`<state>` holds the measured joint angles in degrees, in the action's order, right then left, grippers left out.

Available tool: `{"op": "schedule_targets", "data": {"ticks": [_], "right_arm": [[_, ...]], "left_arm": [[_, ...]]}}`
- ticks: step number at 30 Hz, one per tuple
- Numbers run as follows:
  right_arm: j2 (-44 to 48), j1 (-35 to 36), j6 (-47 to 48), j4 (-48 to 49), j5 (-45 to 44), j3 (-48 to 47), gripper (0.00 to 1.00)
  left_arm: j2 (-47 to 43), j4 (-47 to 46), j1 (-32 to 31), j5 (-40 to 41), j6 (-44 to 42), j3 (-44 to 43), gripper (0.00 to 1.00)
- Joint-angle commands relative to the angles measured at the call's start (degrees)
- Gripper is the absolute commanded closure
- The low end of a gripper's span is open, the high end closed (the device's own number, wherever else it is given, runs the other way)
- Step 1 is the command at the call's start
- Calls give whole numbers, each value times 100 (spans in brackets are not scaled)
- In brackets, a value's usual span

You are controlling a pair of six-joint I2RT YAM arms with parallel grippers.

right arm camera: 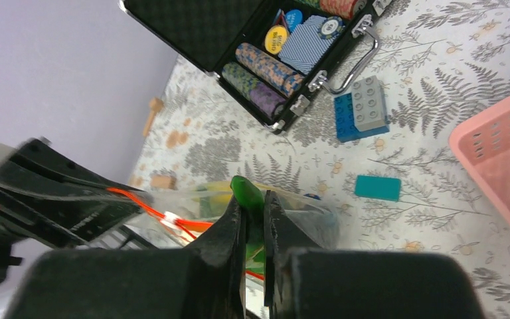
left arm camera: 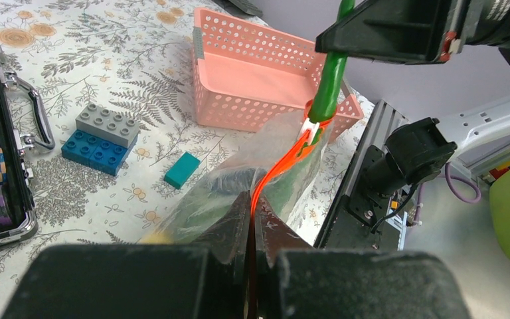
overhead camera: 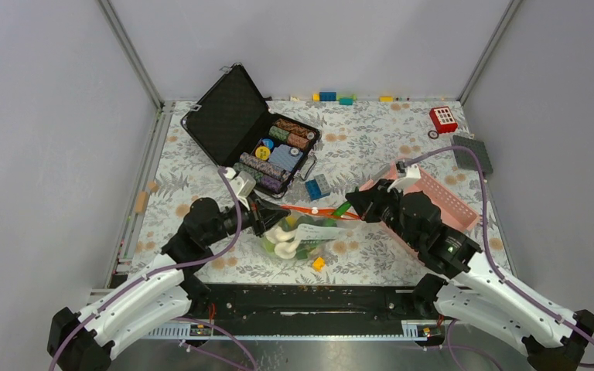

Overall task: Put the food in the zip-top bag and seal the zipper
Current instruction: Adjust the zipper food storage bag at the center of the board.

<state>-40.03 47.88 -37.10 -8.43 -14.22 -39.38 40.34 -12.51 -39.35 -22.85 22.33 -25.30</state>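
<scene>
The clear zip-top bag (overhead camera: 300, 238) lies between the arms with white mushroom-like pieces (overhead camera: 282, 241) and green food inside. My left gripper (overhead camera: 277, 214) is shut on the orange-red zipper (left arm camera: 275, 169) at the bag's left end, its jaws (left arm camera: 251, 198) pressed flat on the strip. My right gripper (overhead camera: 354, 203) is shut on a long green pod (right arm camera: 247, 191). The pod (left arm camera: 332, 83) slants down to the bag's mouth beside the white slider (left arm camera: 311, 129). A yellow piece (overhead camera: 319, 263) lies on the table in front of the bag.
A pink basket (overhead camera: 450, 202) stands under the right arm. An open black case of poker chips (overhead camera: 257, 131) sits at the back left. Blue and grey bricks (overhead camera: 318, 187) and a teal brick (right arm camera: 378, 187) lie behind the bag. A red toy (overhead camera: 442, 119) is at the back right.
</scene>
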Motion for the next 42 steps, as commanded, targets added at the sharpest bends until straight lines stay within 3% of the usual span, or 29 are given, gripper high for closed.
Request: {"op": "schedule_targets", "data": {"ticks": [1, 6, 12, 18, 27, 35, 42], "right_arm": [[242, 20, -1189, 114, -362, -14, 100], [458, 12, -1890, 349, -616, 316, 100], [752, 11, -2093, 423, -717, 423, 100], [441, 20, -2143, 990, -121, 788, 100], [-959, 221, -855, 2550, 1083, 843, 100], [-1438, 1015, 503, 2560, 693, 664, 100], [-1454, 1302, 1782, 1988, 1321, 360, 100]], "left_arm": [[-127, -272, -2, 64, 71, 75, 100], [-154, -339, 2, -17, 220, 187, 100], [-253, -371, 6, -6, 274, 280, 100], [-213, -546, -3, -33, 488, 282, 100], [-204, -1059, -111, 168, 1077, 526, 100], [-172, -1294, -158, 383, 1252, 566, 100], [-205, -1571, -157, 834, 1533, 502, 100]]}}
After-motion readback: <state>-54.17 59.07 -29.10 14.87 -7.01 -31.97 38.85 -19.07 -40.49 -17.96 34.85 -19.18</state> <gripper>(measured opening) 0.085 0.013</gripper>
